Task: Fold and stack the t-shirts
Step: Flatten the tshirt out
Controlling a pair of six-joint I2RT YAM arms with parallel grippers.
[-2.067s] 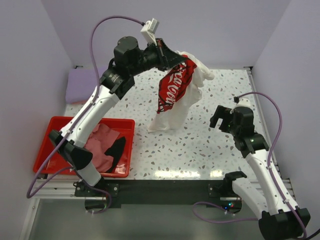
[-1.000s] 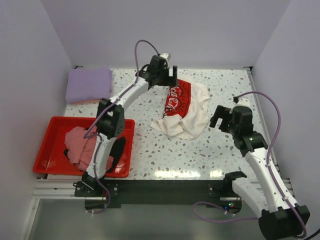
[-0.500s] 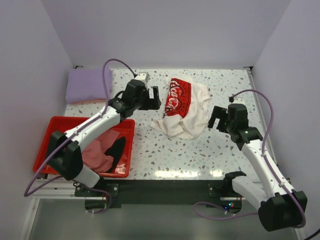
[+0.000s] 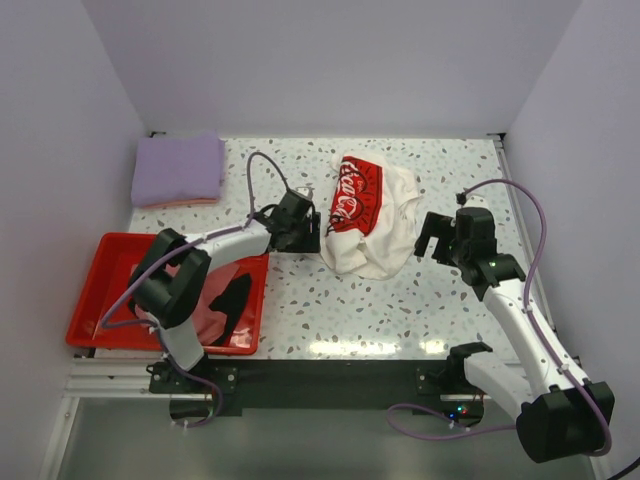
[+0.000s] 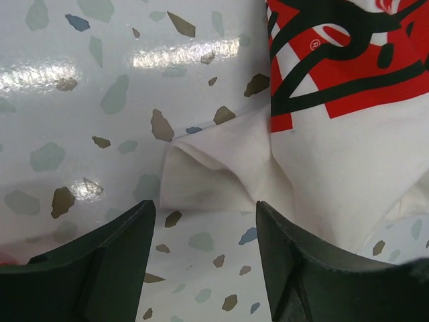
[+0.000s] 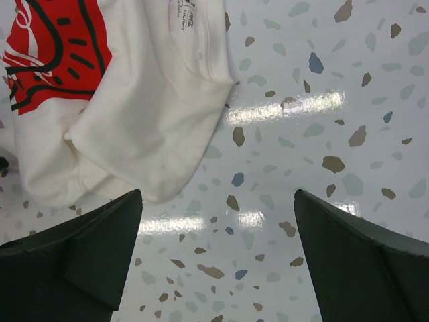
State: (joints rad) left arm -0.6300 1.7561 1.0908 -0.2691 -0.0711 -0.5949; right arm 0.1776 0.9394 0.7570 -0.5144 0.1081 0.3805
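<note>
The cream-white t-shirt (image 4: 375, 225) with a red chest print (image 4: 356, 192) lies crumpled in the middle of the table. My left gripper (image 4: 312, 236) is low at its near-left corner, open. In the left wrist view the gripper (image 5: 204, 213) has only bare table between its fingers, and a folded white corner (image 5: 214, 168) lies just past the tips. My right gripper (image 4: 433, 236) hovers open at the shirt's right edge; in its wrist view (image 6: 218, 201) the shirt (image 6: 147, 121) sits at upper left. A folded lavender t-shirt (image 4: 178, 170) rests at the back left.
A red tray (image 4: 100, 262) at the near left holds a pink t-shirt (image 4: 205, 312) and a black t-shirt (image 4: 233, 298). The left arm reaches across the tray's far right corner. Walls close the table at the back and on both sides.
The left arm has pulled back and down from the back of the table to the white shirt's near-left corner, its jaws narrowing. The right arm has shifted only slightly.
</note>
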